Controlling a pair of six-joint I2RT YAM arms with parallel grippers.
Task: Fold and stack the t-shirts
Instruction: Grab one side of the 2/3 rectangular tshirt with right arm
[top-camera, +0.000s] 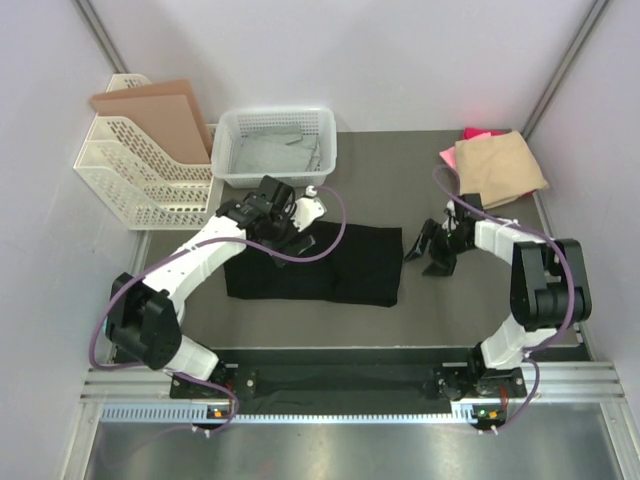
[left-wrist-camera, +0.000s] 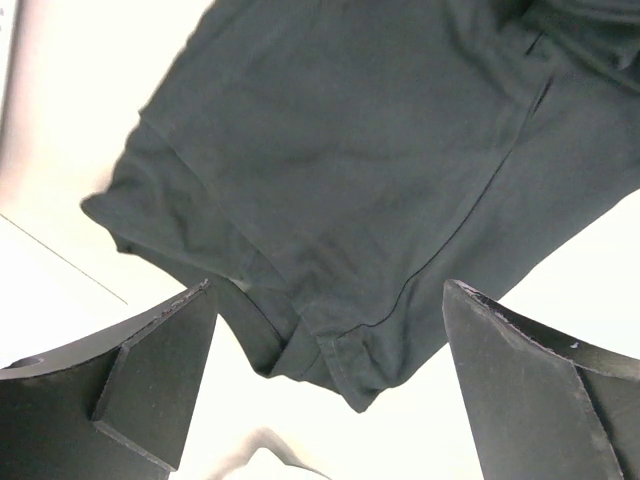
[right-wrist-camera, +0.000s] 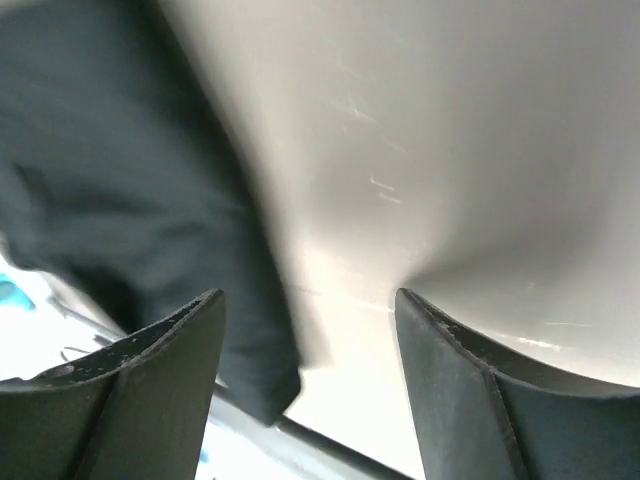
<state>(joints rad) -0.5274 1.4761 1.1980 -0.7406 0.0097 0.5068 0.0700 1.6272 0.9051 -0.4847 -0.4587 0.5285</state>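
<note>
Black t-shirt (top-camera: 335, 268) lies flat, long axis left-right; left gripper (left-wrist-camera: 327, 287) spread wide, empty, above its far edge, left part; right gripper (right-wrist-camera: 308, 294) spread, empty, just off its right edge

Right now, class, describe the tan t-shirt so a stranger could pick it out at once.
Find the dark table, then its far right corner. The tan t-shirt lies folded there, over a pink t-shirt. Only it is tan: the black t-shirt lies spread mid-table.
</note>
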